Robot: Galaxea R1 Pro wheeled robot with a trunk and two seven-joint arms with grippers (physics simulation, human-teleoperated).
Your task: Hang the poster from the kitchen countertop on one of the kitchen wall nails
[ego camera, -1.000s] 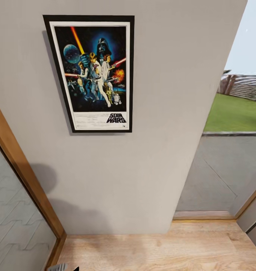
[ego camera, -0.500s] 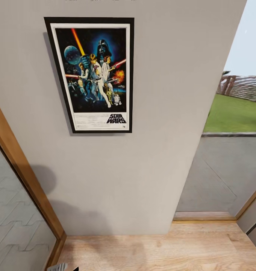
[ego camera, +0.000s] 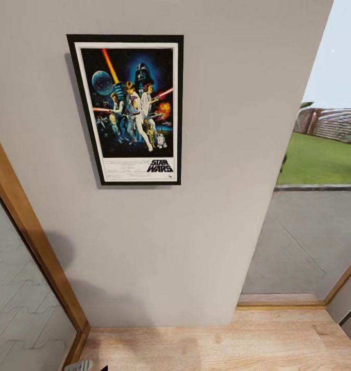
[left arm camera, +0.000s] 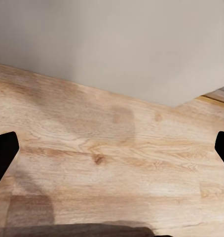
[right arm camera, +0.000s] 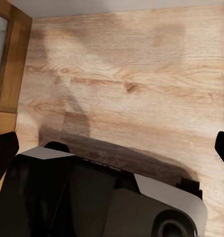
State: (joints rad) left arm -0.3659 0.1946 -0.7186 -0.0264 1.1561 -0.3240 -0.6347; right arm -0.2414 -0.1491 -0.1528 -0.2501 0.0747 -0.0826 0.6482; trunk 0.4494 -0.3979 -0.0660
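The Star Wars poster [ego camera: 129, 108] hangs flat and upright on the pale grey wall [ego camera: 196, 232], with no gripper touching it. Any nail is hidden behind it, and the kitchen countertop is out of view. In the left wrist view my left gripper [left arm camera: 112, 153] is open, its black fingertips [left arm camera: 2, 153] far apart over bare wood floor. My right gripper [right arm camera: 112, 153] is open too, with nothing between its fingers, above the floor and my dark base [right arm camera: 92, 197].
A wooden door frame [ego camera: 31, 242] with glass runs along the left of the wall. Right of the wall stands a glass door [ego camera: 309, 232] onto a paved yard and lawn. Pale wood floor [ego camera: 221, 345] lies at the wall's foot.
The whole head picture has slid down a little, so the camera has tilted up. The poster stays in place on the wall.
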